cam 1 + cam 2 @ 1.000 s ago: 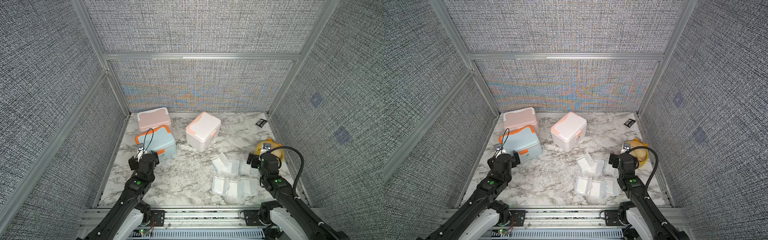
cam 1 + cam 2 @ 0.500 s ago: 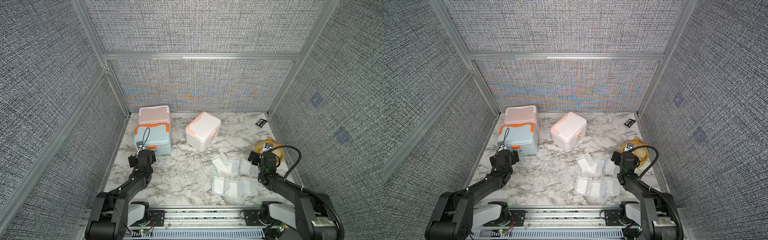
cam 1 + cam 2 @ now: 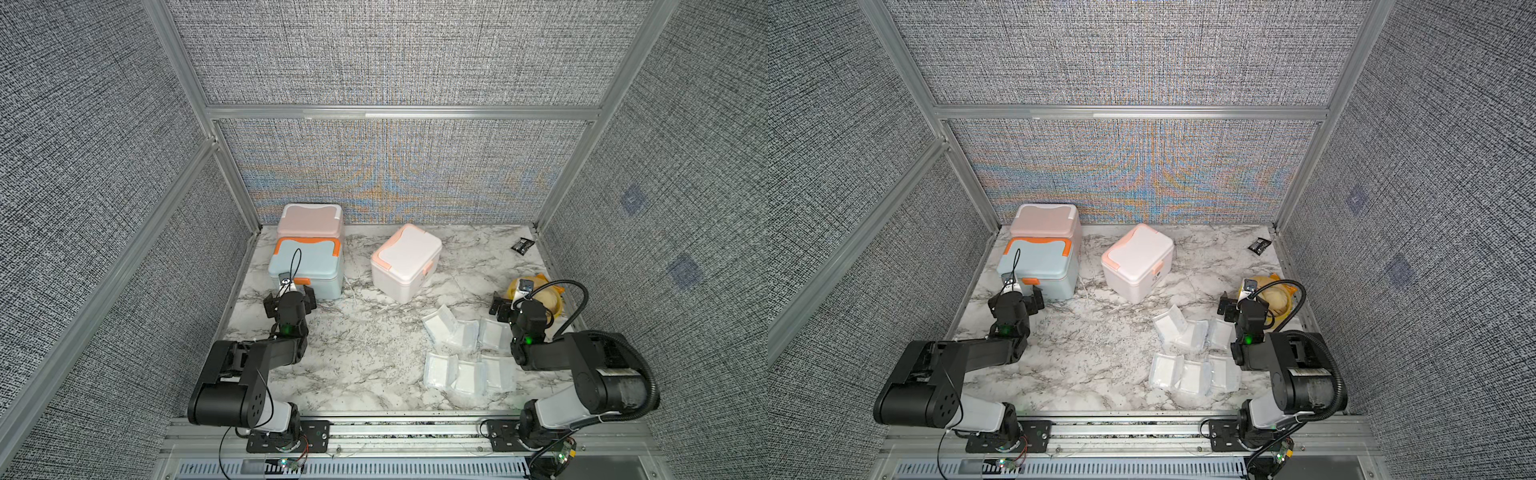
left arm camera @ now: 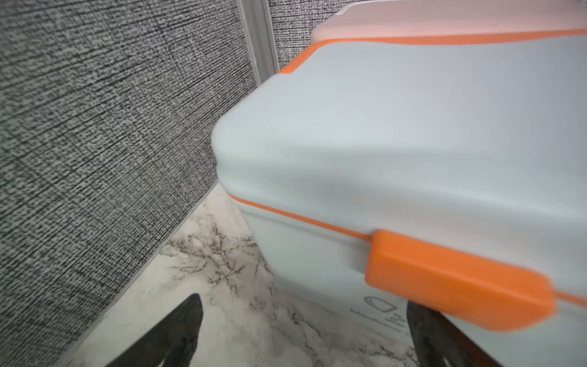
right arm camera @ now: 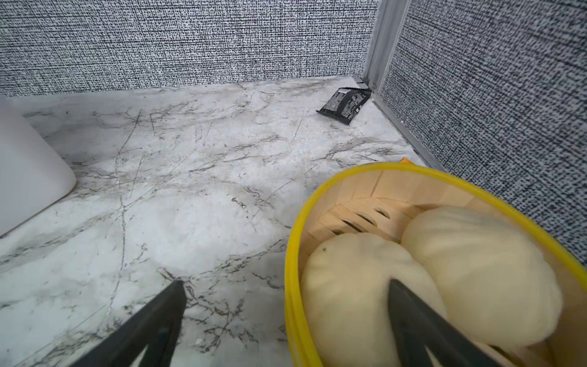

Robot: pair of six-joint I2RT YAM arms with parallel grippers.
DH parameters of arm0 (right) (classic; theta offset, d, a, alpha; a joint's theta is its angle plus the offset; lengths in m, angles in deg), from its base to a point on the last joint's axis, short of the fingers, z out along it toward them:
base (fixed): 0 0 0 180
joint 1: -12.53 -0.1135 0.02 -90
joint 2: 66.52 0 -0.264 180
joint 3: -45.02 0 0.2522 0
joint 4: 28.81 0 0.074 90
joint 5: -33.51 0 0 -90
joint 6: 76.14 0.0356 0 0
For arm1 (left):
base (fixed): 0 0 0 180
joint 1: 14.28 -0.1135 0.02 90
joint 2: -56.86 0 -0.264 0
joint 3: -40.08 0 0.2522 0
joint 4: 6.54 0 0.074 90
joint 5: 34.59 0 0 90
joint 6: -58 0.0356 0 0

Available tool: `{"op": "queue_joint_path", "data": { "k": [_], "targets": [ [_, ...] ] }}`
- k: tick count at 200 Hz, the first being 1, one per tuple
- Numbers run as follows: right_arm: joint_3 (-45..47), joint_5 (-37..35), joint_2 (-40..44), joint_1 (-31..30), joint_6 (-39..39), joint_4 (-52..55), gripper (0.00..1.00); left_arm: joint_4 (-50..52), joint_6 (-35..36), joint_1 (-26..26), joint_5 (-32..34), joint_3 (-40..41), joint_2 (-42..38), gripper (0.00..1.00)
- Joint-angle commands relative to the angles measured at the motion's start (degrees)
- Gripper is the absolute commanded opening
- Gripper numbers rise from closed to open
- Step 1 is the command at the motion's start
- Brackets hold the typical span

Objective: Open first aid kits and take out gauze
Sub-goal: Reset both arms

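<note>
Left gripper [image 3: 289, 296] sat fingers apart, empty, right at the front of the blue-and-orange kit [image 3: 306, 266], one finger just under its orange latch [image 4: 460, 279]. Kit lid was shut, with the pink kit [image 3: 311, 217] touching behind; a forward nudge could shove both into the wall instead of popping the latch. White-and-peach kit [image 3: 405, 262] stood closed mid-surface. Gauze packets [image 3: 465, 353] lay loose near the right arm. Right gripper [image 5: 286, 302] was spread, empty, one finger over the bun basket [image 5: 293, 241]; it risked snagging the rim or tipping it.
</note>
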Motion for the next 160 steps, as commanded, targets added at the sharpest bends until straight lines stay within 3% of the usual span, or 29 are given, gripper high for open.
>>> {"op": "queue_joint_path", "data": {
  "k": [1,15,160],
  "targets": [
    [-3.8,3.5,-0.9,-1.3,-2.7,5.7,0.99,-7.9,2.7,0.1,-4.4,0.7,3.4,1.0],
    [-4.3,1.1,-2.0,-2.7,-3.6,5.0,0.99,-6.1,1.8,0.0,-4.2,0.2,2.8,1.0],
    [-5.5,3.0,-1.8,-3.2,-4.8,7.5,0.99,-7.3,2.9,0.2,-4.4,0.5,3.3,1.0]
  ]
}}
